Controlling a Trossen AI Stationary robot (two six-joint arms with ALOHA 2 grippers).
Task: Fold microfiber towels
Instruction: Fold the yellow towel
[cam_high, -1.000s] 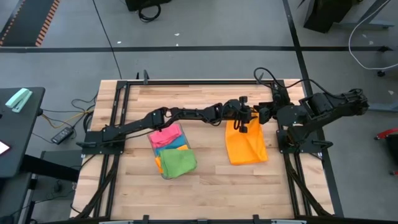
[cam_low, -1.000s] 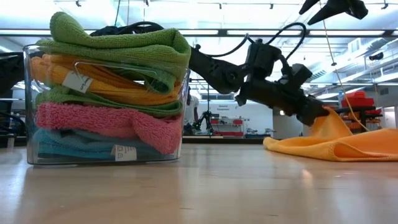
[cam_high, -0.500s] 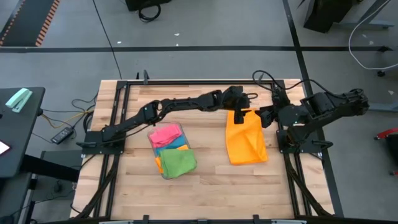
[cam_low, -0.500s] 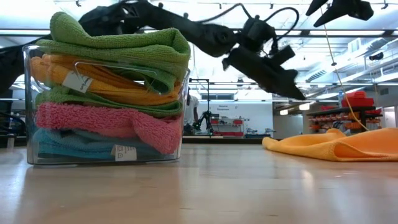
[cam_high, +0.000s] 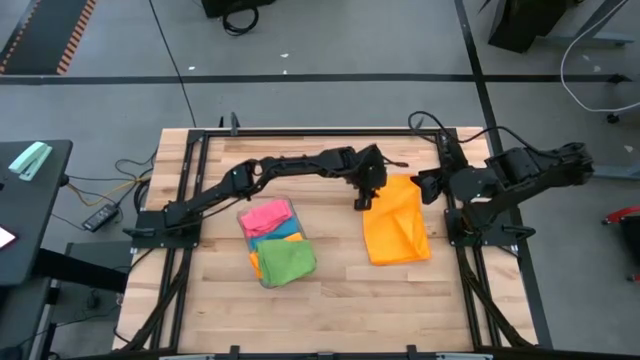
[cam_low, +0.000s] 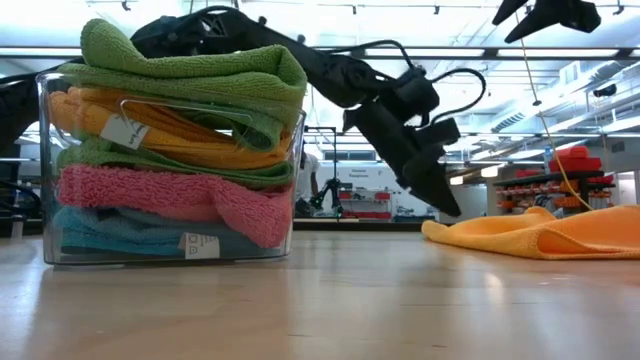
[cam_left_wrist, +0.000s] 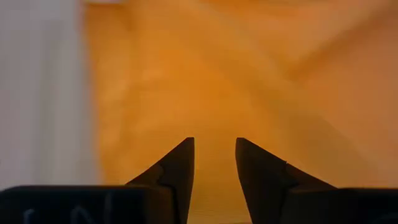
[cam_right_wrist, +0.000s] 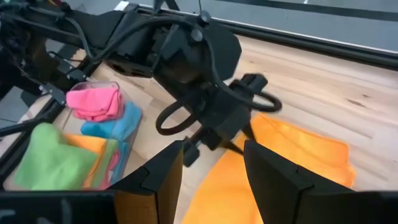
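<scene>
Towel folding, left gripper over orange cloth

High view: orange towel (cam_high: 396, 222) lies flat right of the towel stack (cam_high: 276, 243); left gripper (cam_high: 362, 203) at its edge; left wrist view: fingers parted, empty; right wrist view: right gripper (cam_right_wrist: 212, 163) released, raised.

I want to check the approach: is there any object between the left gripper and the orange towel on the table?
Nothing visible. The left gripper hangs open at the edge of the orange towel, with only air between. The tray of towels sits apart.
</scene>
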